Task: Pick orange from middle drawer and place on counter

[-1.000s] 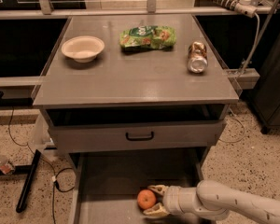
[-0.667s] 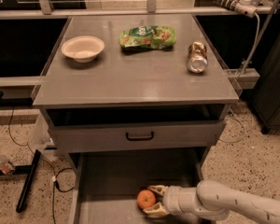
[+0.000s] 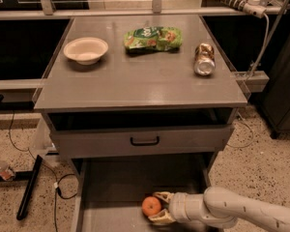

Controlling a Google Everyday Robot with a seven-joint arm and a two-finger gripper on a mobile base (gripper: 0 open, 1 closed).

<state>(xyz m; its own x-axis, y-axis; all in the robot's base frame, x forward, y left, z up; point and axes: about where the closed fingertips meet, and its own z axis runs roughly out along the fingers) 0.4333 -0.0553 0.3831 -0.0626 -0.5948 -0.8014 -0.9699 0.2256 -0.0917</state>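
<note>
The orange (image 3: 151, 206) lies on the floor of the open middle drawer (image 3: 111, 187), near the bottom edge of the view. My gripper (image 3: 159, 207) reaches in from the right on a white arm. Its two yellowish fingers (image 3: 163, 196) stand on either side of the orange's right half, one behind and one in front. The orange rests on the drawer floor. The grey counter (image 3: 140, 79) is above, on top of the cabinet.
On the counter stand a white bowl (image 3: 86, 50) at the left, a green snack bag (image 3: 152, 37) in the middle and a tipped can (image 3: 204, 59) at the right. A grey drawer front with a black handle (image 3: 144, 141) sits just above the open drawer.
</note>
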